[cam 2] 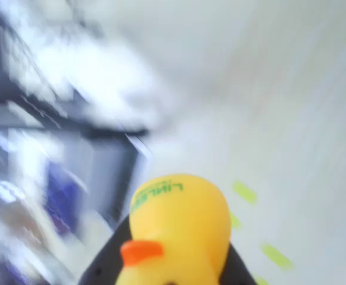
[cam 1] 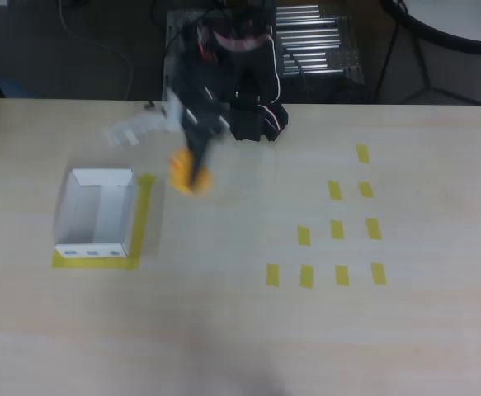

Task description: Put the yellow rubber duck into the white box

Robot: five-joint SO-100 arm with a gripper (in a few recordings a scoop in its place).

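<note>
Duck: the yellow rubber duck (cam 2: pixel 178 234) sits pinched in the claw (cam 1: pixel 197 169); in the overhead view it hangs off the desk (cam 1: pixel 240 330), just right of the white box (cam 1: pixel 98 213) and not over it.
Claw: pressed onto the duck from both sides, dark fingers (cam 2: pixel 98 273) showing under its body in the wrist view.
Box: open top up, inside a yellow tape outline (cam 1: pixel 143 216), nothing in it.
Blur: both views smear around the arm, which suggests fast motion.
Risk: the duck is round and soft, so a quick swing could let it slip out early.
Risk two: releasing short of the near wall would drop it onto the tape.
</note>
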